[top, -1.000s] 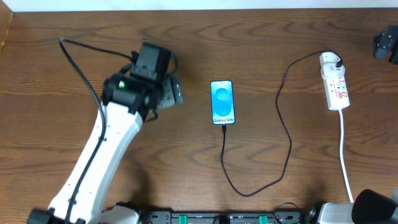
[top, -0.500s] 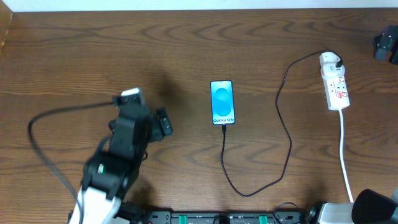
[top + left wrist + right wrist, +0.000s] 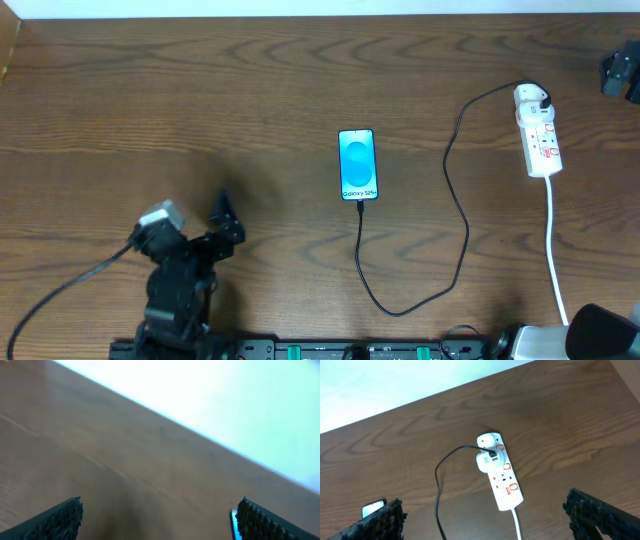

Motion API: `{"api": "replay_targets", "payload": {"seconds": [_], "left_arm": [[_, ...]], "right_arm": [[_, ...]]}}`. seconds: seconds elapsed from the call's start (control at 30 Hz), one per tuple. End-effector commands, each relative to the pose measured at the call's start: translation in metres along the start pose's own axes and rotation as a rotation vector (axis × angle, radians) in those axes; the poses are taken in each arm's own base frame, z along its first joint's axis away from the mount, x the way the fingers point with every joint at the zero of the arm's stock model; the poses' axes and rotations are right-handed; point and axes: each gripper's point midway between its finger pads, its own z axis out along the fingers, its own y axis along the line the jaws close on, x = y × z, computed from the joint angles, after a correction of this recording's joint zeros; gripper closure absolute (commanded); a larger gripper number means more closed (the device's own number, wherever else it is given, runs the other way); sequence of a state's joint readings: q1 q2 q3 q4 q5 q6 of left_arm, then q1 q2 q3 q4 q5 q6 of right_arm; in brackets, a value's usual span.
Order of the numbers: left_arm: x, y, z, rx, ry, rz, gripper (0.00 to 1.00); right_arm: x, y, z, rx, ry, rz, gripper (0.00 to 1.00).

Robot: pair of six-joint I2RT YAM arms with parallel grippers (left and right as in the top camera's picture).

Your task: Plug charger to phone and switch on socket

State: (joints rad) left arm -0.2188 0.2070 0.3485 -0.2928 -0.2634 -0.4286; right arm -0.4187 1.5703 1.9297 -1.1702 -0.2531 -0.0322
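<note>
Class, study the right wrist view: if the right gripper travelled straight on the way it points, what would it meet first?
Probably the socket, near the end where its white cord leaves: it lies dead ahead of the open right gripper. Depth is unclear; the table could come first.

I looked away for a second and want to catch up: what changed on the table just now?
The left gripper drew back from beside the phone toward the near edge of the table, open and empty. The phone, the charger cable running to it and the power strip stayed put.
</note>
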Motion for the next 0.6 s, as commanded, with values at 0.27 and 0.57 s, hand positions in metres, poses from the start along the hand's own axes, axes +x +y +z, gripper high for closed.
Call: {"api": "replay_targets", "payload": {"seconds": [0.27,0.57], "left_arm": [[-0.016,0.018,-0.012,-0.006,-0.176,-0.058,0.02],[-0.03,0.008,-0.011,0.053,-0.256,-0.083,0.02]], "right_arm": [[-0.002,0.004,-0.003,-0.004,-0.009,0.006,0.01],[-0.002,0.004,-0.003,-0.004,-0.009,0.006,0.01]]}}
